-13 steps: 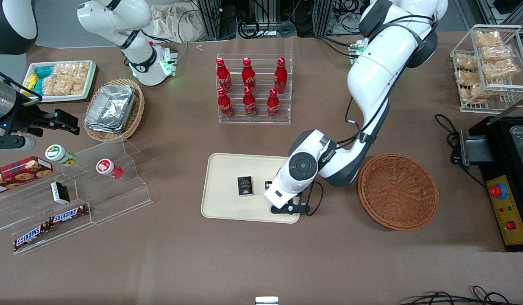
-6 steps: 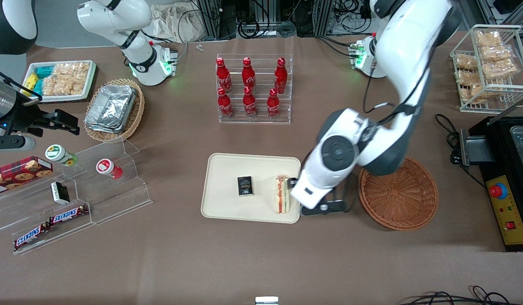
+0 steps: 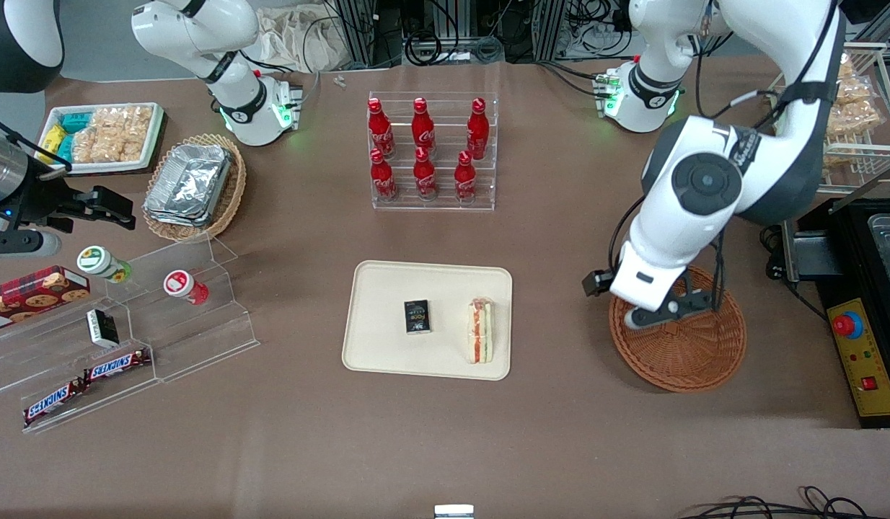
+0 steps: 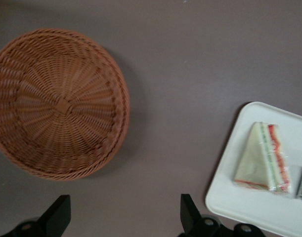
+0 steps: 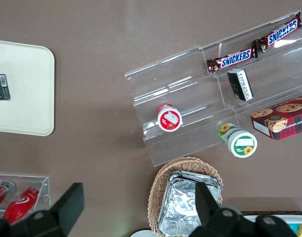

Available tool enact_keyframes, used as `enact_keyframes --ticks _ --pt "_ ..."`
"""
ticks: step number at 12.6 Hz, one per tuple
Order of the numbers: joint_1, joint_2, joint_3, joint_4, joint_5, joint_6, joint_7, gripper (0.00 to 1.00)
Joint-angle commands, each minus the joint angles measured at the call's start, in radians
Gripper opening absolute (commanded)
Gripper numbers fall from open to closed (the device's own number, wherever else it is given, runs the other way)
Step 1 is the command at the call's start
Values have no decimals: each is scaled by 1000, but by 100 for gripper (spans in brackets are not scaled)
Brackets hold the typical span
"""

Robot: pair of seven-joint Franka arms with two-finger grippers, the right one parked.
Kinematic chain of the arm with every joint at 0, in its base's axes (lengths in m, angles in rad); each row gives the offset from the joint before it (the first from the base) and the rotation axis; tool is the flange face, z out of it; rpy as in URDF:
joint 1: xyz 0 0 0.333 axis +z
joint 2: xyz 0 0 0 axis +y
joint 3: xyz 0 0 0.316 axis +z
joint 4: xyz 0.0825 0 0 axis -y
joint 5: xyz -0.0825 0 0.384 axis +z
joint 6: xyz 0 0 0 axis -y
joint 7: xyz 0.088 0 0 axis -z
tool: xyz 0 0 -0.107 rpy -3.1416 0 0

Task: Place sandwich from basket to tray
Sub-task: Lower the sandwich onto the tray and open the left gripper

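Front and wrist views after release. The triangular wedge sandwich of pale white bread with orange-red and green filling [image 3: 479, 331] [image 4: 263, 158] lies on the large flat cream-coloured rectangular tray with rounded corners [image 3: 387, 288] [image 4: 249, 207], close to the tray edge that faces the working arm's end of the surface, beside a small black box [image 3: 417, 316]. Half a second before, the working arm stood just beside this tray edge with the sandwich newly uncovered; a second before, it hung over the tray and hid the sandwich. It has since swung away toward its own end of the surface. The claw [image 3: 665, 308] [image 4: 122, 217] now hangs above the rim of the round, shallow, reddish-brown woven wicker basket [image 3: 694, 353] [image 4: 59, 103], well apart from the sandwich. In the wrist view its two black fingers [image 4: 57, 215] stand spread wide with nothing between them. The basket shows only bare weave.

Judgement: the transfer appears complete, since the sandwich rests flat and wholly inside the tray rim and nothing remains in the basket. What is left is at most the arm's retreat.

Farther from the front camera stands a clear acrylic rack of red bottles [image 3: 427, 151], untouched.
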Motion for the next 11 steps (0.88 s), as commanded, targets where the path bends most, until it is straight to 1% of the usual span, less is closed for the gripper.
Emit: enact_keyframes --ticks 1,3,5,6,7,8,9,10,11 --pt "67 -146 -6 -134 -8 25 -4 100" --pt "127 -195 -6 -131 -13 5 -4 100" --pt "209 -200 -8 -74 -21 -47 10 100" --pt "225 -199 -6 -37 -25 -82 52 100" --pt "265 -197 -5 -11 -50 -116 121 100" --pt "314 -197 -6 4 -101 -141 225 100" --pt "364 -199 -6 7 -160 -164 377 100" --pt "403 -194 -6 23 -182 -185 500 100" --pt "420 -179 -6 62 -182 -214 546 100"
